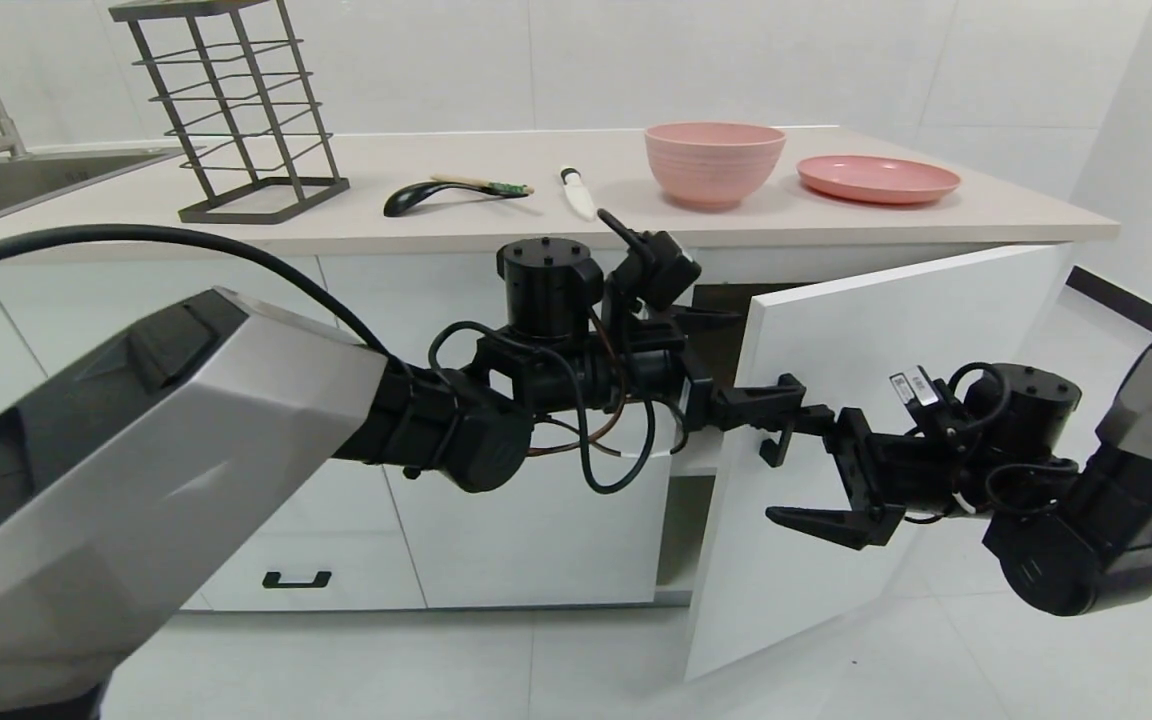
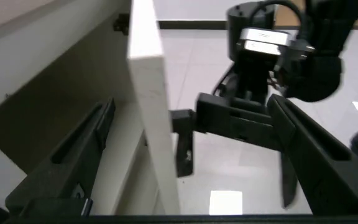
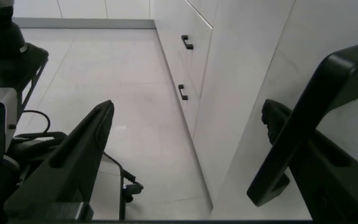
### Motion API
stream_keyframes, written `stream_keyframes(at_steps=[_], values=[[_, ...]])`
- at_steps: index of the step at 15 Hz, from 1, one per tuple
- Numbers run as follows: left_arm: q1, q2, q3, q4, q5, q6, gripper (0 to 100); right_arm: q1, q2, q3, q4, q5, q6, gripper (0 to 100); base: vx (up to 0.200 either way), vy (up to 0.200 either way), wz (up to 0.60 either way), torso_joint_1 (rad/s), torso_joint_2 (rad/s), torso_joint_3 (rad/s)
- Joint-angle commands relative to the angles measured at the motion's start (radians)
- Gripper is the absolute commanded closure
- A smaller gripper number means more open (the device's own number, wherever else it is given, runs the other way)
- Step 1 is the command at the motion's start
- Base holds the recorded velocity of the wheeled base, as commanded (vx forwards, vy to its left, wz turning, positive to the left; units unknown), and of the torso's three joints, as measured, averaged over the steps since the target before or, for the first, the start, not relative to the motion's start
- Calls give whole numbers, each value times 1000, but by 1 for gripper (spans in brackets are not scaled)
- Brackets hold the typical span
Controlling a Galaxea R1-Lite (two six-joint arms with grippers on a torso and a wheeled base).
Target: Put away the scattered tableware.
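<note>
while the spoon (image 1: 436, 193), knife (image 1: 577, 191), bowl (image 1: 714, 162) and plate (image 1: 878, 178) lie untouched on the counter (image 1: 1016, 215), the step in hand looks like opening the cabinet. left gripper (image 1: 754, 358), jaws apart, straddles the door (image 1: 886, 320) edge. right gripper (image 1: 808, 465), jaws apart too, hovers by the handle (image 1: 774, 445), holding nothing. next, i judge: swing the door wide, then reach up for a dish.
</note>
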Motion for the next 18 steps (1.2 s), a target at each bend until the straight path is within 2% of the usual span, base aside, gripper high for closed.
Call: stream_keyframes(at_steps=[1, 3, 6, 7, 13, 18], values=[[-16, 73, -99, 18, 21, -2, 0, 0, -4, 6, 0, 0, -2, 0, 0, 0, 0, 0, 0, 0], [-36, 100, -157, 60, 31, -2, 0, -1, -2, 6, -1, 0, -4, 0, 0, 0, 0, 0, 0, 0], [-67, 111, -158, 67, 31, -2, 0, -24, 24, -17, -1, 0, -4, 0, 0, 0, 0, 0, 0, 0], [-78, 110, -157, 62, 33, -2, 0, -64, 56, -48, -3, -2, -5, 0, 0, 0, 0, 0, 0, 0], [-93, 110, -155, 64, 31, -3, 0, -164, 100, -99, -4, -2, -5, 0, 0, 0, 0, 0, 0, 0], [-94, 110, -154, 70, 41, -5, 0, -181, 71, -54, -10, -2, -13, 0, 0, 0, 0, 0, 0, 0]])
